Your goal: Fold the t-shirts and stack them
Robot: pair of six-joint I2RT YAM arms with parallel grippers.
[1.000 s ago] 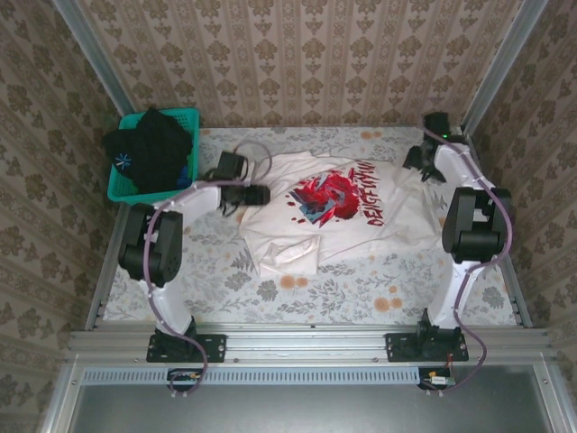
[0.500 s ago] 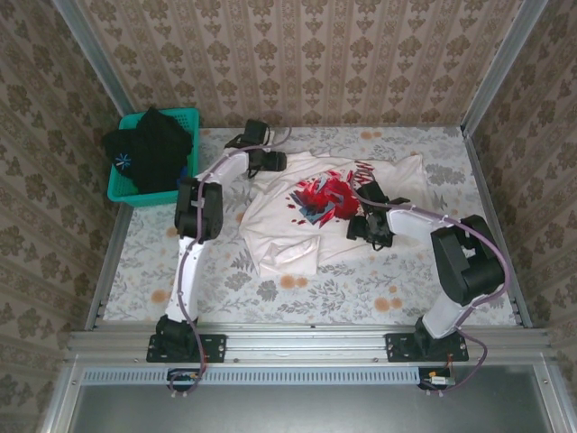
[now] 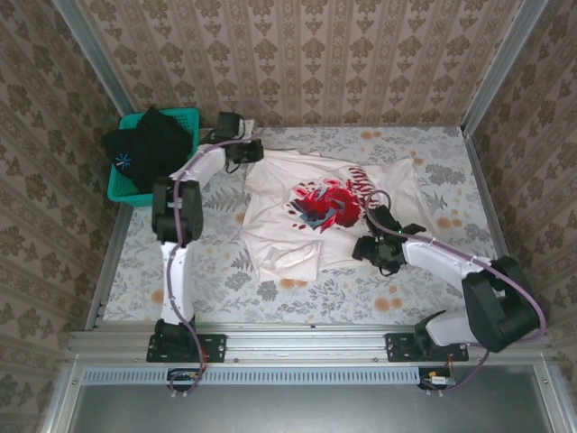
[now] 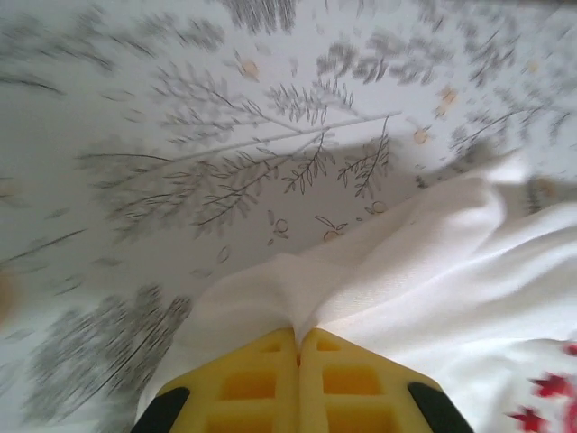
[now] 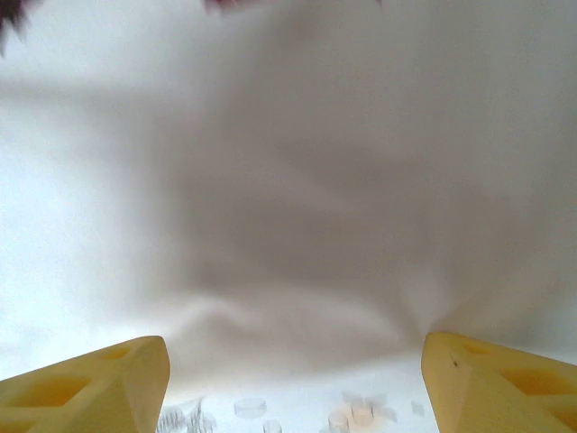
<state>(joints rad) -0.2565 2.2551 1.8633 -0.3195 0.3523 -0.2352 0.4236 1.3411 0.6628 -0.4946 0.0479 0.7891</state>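
Your left hand (image 4: pixel 298 332) is clamped on the shirt (image 3: pixel 281 242) edge. White cloth is pinched at the fingertips, the rest spreads ahead and right of it, and there's bare counter (image 3: pixel 225 271) ahead-left. Your right hand (image 5: pixel 293 370) is wide, holding nothing. The shirt lies just ahead of it, hem near the fingertips, counter showing between them.

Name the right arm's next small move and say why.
Probably ease the right claw forward and close it on the white t-shirt at its edge. Its fingers stand apart with the cloth edge just ahead, while the left claw is shut on a fold of the shirt, so a second hold seems needed before folding.
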